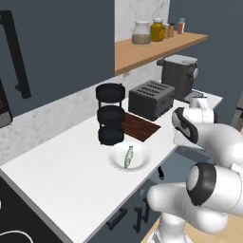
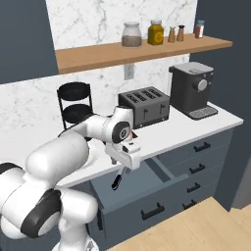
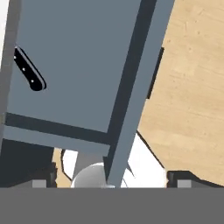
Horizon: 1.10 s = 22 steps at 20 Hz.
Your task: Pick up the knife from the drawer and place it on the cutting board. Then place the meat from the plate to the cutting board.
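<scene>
The drawer stands pulled out under the counter, its slate floor in the hand view. The knife lies inside near one side wall; I see its dark handle and a sliver of blade, and the handle again below the counter edge. My gripper hangs open over the drawer, above the knife and not touching it, fingertips wide apart. The cutting board lies in front of the toaster. The fish-shaped meat rests on the white plate.
A black tiered basket stand stands just behind the plate. The toaster and a coffee machine line the back of the counter. A wooden shelf with jars hangs above. More drawers sit to the right.
</scene>
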{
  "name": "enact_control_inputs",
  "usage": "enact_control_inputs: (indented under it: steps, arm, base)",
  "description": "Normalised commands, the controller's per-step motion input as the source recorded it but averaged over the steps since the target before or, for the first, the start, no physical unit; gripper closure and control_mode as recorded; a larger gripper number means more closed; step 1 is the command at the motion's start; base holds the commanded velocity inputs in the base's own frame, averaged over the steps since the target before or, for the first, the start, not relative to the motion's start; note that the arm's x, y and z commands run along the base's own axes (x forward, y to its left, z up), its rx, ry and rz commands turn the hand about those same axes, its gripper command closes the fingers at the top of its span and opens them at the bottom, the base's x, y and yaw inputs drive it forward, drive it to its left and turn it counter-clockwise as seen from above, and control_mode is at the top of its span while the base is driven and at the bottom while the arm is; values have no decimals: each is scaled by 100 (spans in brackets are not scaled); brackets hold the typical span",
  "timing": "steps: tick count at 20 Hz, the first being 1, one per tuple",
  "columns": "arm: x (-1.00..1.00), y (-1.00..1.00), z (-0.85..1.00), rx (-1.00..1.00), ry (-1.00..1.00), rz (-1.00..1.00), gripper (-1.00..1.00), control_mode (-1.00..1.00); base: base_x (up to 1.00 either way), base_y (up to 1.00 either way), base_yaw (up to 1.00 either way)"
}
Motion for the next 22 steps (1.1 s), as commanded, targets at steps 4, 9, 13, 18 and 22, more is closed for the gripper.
enact_control_inputs:
  steps: [4,9,13,18,22]
  arm:
    - [4,-34,-100,0,17,-9,-100,-100]
    - [9,-6,-74,0,2,0,-100,-100]
    - [-19,-2,-72,0,5,-3,-100,-100]
    - [-50,-33,-69,0,1,-1,-100,-100]
    - [-95,-79,-38,2,2,-1,-100,-100]
  base:
    - [0,0,0]
    - [0,0,0]
    - [0,0,0]
    - [0,0,0]
    - [0,0,0]
